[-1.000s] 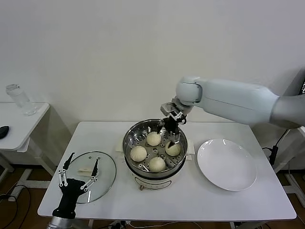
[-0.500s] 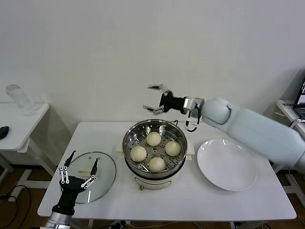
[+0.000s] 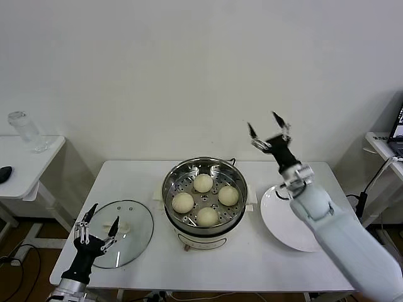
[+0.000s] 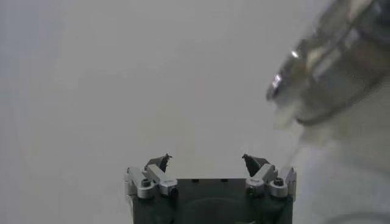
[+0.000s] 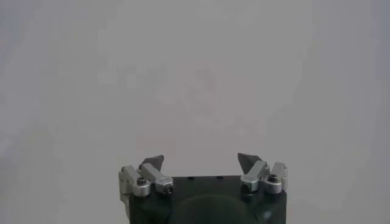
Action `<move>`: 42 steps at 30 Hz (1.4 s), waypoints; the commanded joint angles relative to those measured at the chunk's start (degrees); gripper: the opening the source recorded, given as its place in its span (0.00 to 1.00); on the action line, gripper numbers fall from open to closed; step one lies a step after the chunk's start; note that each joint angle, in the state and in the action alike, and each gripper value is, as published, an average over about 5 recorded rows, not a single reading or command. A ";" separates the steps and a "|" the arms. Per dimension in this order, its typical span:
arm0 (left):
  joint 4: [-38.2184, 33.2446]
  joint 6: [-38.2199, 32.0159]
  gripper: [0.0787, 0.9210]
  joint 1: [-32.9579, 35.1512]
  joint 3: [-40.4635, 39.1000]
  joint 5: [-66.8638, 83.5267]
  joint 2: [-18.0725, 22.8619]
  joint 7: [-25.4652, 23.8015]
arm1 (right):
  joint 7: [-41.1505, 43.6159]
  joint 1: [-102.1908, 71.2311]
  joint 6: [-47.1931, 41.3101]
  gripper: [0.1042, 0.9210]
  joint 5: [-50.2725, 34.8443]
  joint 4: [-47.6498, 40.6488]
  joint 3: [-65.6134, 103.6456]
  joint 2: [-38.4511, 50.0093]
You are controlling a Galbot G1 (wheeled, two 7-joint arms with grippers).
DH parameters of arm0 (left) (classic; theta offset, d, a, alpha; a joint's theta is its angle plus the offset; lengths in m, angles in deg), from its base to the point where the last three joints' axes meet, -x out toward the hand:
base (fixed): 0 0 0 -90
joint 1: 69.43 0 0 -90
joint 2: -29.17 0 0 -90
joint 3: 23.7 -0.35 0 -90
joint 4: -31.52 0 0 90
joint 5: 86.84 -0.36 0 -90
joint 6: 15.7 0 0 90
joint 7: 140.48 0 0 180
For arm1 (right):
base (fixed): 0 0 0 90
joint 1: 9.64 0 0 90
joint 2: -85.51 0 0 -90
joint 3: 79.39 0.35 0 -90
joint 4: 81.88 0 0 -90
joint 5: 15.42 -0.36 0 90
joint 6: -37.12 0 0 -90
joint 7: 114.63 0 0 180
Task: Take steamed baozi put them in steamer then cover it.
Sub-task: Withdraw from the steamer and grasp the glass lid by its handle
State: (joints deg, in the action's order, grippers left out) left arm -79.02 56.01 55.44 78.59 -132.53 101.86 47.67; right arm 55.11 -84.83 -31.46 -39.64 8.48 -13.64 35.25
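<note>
On table [image 3: 264,264]: steamer [image 3: 204,194] at center, uncovered, holding 4 baozi [image 3: 203,183] on its perforated tray. Left of it, cover [image 3: 123,233] flat, handle up. Right of it, plate [image 3: 302,220]. Above plate, right gripper [image 3: 269,131] raised high, fingers spread, holding nothing. At cover's near edge, left gripper [image 3: 96,223], fingers spread.

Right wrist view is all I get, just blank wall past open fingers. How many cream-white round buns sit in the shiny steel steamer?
Observer: Four cream-white buns lie in the shiny steel steamer.
Operator: Is the clear glass lid on?
Observer: No, the clear glass lid lies flat on the white table, on the steamer's left.
Operator: Where's the left gripper?
Observer: The left gripper is open above that lid's near edge.
</note>
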 commanded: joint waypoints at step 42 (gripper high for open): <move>23.41 7.45 0.88 -13.97 -4.53 -29.75 1.75 13.12 | -1.82 -30.56 2.89 0.88 6.52 5.76 20.52 -11.18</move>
State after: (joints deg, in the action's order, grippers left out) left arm -57.28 62.63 43.29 74.69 -161.28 103.60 59.85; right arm 53.23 -114.47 -28.63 -33.66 13.83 6.34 24.46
